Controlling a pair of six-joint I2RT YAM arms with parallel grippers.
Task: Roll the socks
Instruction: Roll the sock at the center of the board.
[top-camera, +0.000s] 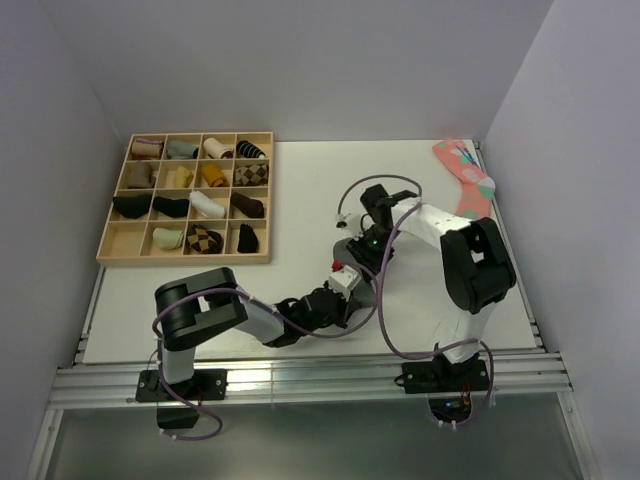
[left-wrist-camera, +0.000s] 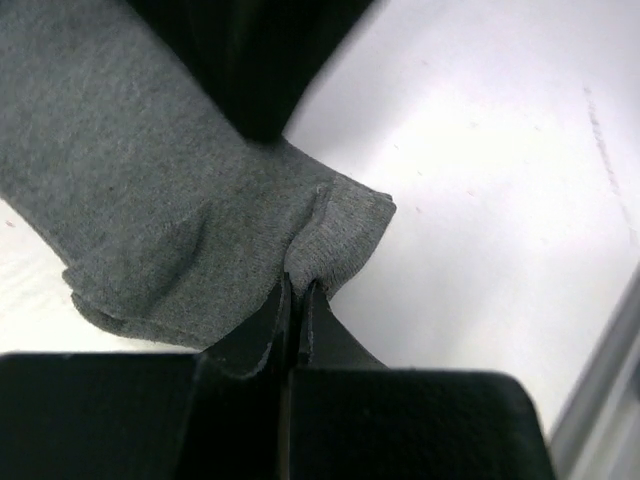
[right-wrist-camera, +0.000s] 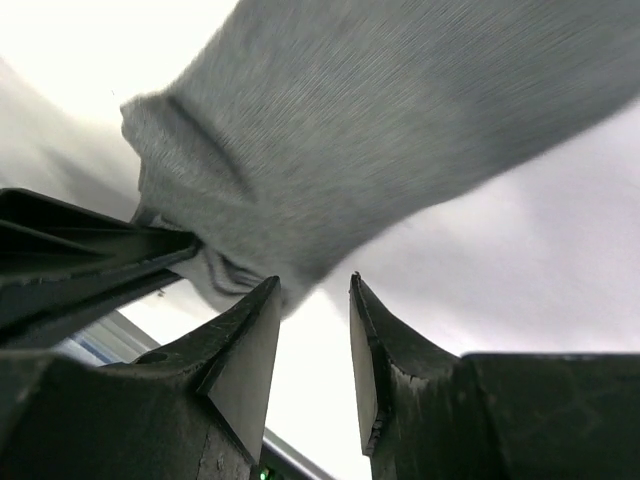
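A dark grey sock (left-wrist-camera: 150, 200) lies on the white table. My left gripper (left-wrist-camera: 298, 290) is shut on the edge of its cuff end. In the right wrist view the same sock (right-wrist-camera: 380, 130) fills the upper frame, with the left gripper's black fingers (right-wrist-camera: 90, 250) pinching its end at the left. My right gripper (right-wrist-camera: 315, 290) is open and holds nothing, its tips just below the sock's end. In the top view the two grippers meet mid-table, left (top-camera: 352, 278) and right (top-camera: 365, 245), and they hide most of the sock.
A wooden compartment tray (top-camera: 185, 260) holding several rolled socks stands at the back left. A salmon-pink dotted sock (top-camera: 465, 175) lies at the back right by the wall. The table's front rail (top-camera: 300, 385) runs along the near edge.
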